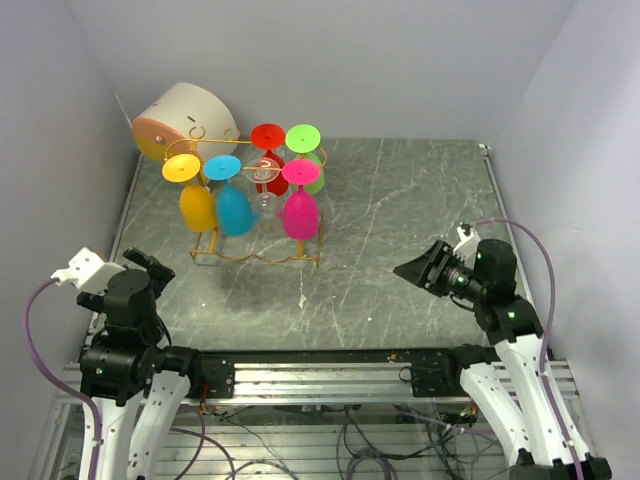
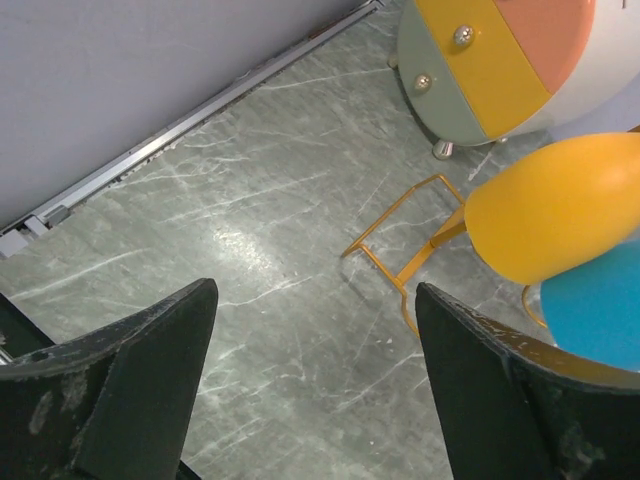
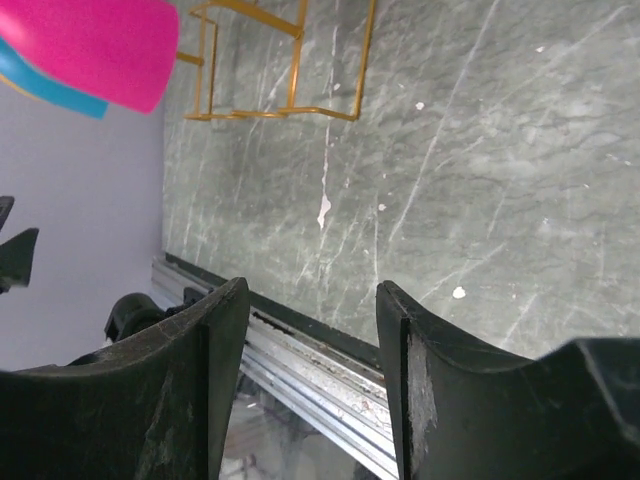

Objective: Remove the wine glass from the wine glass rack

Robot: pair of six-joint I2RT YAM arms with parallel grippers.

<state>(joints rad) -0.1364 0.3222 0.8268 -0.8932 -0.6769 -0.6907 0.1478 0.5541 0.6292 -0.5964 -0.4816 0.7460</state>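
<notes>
Grey marble table (image 1: 420, 200); wine glass rack (image 1: 258, 258) far left, wine glasses (image 1: 300, 212) hung bowl-down by feet; left gripper (image 1: 152, 270), right gripper (image 1: 415, 268) near edge, wide apart, empty, seemingly poised for approach.

No readable text, labels, brands, numbers or signs in any view, wine glass rack (image 1: 258, 260) bare gold wire, wine glasses (image 1: 300, 213) plain solid colours except one clear, white-and-orange drum (image 1: 190, 112) unmarked
</notes>
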